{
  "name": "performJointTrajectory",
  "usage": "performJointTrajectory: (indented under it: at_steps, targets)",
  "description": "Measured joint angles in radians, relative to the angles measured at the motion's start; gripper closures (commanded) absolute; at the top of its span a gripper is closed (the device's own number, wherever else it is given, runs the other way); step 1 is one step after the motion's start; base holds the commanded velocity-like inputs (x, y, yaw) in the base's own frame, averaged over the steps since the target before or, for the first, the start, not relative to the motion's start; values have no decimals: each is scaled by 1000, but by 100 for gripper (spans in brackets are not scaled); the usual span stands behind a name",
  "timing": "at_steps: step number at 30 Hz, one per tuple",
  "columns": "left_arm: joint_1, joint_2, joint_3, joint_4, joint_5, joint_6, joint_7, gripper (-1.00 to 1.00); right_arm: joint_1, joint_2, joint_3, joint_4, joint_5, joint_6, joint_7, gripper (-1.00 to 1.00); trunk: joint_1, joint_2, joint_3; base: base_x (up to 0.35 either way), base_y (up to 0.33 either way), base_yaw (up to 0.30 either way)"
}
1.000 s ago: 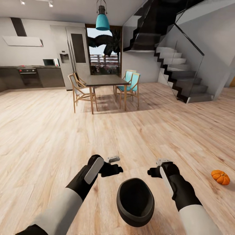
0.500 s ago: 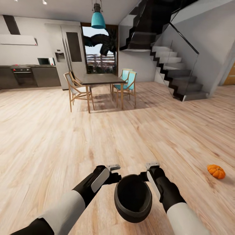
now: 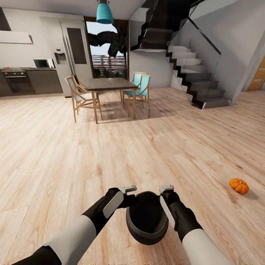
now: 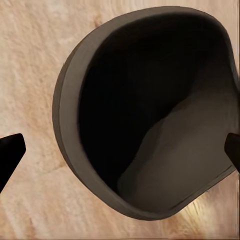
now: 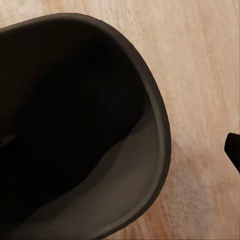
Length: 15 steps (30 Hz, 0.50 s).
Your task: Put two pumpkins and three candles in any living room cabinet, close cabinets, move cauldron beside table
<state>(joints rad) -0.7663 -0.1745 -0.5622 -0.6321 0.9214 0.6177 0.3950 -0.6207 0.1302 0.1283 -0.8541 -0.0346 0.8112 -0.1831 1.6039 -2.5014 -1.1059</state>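
The cauldron (image 3: 146,218), a dark round pot with an open mouth, sits on the wood floor just in front of me. My left gripper (image 3: 131,195) is against its left side and my right gripper (image 3: 165,194) against its right side. In the left wrist view the cauldron (image 4: 150,115) lies between two widely spread fingertips (image 4: 10,152). In the right wrist view one fingertip (image 5: 233,148) stands outside the cauldron's rim (image 5: 162,135); the other is lost in the dark interior. One orange pumpkin (image 3: 239,185) lies on the floor to the right.
A dark dining table (image 3: 109,84) with wooden and teal chairs (image 3: 141,88) stands far ahead. A staircase with a glass rail (image 3: 198,73) rises at the back right. Grey kitchen units (image 3: 25,81) line the back left wall. Open floor lies between.
Both grippers have closed in from either side onto the cauldron's flanks. The camera has moved, shifting the whole room in the picture.
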Motion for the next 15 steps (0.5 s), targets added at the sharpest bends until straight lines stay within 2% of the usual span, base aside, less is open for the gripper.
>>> performJointTrajectory:
  at_steps: [4,8,15]
  targets:
    - [0,0,2,22,-4,-2,-36,-100,0,-1,-1,-8,-1,0,0,-100,2,-1,-15,0,0,-1]
    - [0,1,2,29,-6,-3,-44,-100,-3,-3,-2,-15,-1,0,0,-100,4,-2,-31,0,0,-22]
    - [0,3,2,33,-14,-17,-48,-100,-21,-8,-3,-18,-3,2,0,-100,7,-4,-58,0,0,-110]
